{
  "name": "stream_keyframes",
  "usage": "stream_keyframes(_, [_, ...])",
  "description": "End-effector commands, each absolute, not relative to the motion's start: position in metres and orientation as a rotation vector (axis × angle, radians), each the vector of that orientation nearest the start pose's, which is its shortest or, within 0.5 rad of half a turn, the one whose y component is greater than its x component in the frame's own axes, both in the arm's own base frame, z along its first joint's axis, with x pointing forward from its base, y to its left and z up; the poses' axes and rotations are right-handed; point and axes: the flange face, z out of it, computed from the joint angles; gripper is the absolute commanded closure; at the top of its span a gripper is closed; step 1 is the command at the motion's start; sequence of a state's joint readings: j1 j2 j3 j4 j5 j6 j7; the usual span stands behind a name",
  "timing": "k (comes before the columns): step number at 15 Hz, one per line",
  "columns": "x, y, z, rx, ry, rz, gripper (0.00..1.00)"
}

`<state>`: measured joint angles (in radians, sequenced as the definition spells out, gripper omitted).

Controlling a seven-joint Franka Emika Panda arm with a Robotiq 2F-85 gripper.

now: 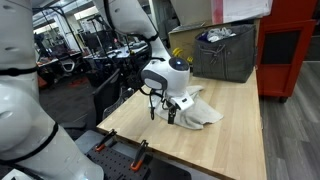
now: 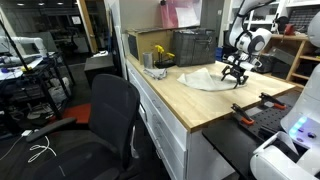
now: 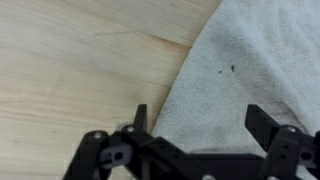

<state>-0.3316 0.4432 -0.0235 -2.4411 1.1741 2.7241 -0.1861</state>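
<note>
Black fingers (image 3: pixel 262 124) sit closest to my wrist camera, and they are spread wide apart with nothing held in them. Between them I see the edge of a white towel (image 3: pixel 250 60). One finger hangs over the bare wood of the table (image 3: pixel 70 60) and the other hangs over the cloth. Two tiny dark specks show on the towel. I cannot tell from this view if the tips touch anything. Next I look at an exterior view, where the towel (image 1: pixel 197 108) lies bunched up near the middle of the table (image 1: pixel 240 135). The fingers (image 1: pixel 172 115) point down at its near edge, right by the cloth. A gray bin (image 1: pixel 225 52) stands at the far end of the table, close behind the towel, with a yellow thing (image 1: pixel 180 52) just beside it. Two clamps with orange handles (image 1: pixel 137 150) sit at the near end. Then, in an exterior view from another spot, the towel (image 2: pixel 205 78) looks flat and pale on the table (image 2: pixel 190 105), and the fingers (image 2: pixel 236 78) come down at its edge. The gray bin (image 2: pixel 195 45) stands behind it, and a black chair (image 2: pixel 110 110) stands on the floor beside the table.
</note>
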Motion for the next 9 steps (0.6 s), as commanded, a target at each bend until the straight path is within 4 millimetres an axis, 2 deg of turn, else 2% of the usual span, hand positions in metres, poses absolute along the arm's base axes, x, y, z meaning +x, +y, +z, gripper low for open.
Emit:
stream_keyframes(1, [0.394,-0.186,0.097,-2.285,1.644,-0.039,0.00])
stream_keyframes(3, [0.396,-0.187,0.094,-2.311,1.645,-0.074,0.26])
stream_keyframes(9, [0.409,-0.188,0.107,-2.300,1.634,-0.139,0.71])
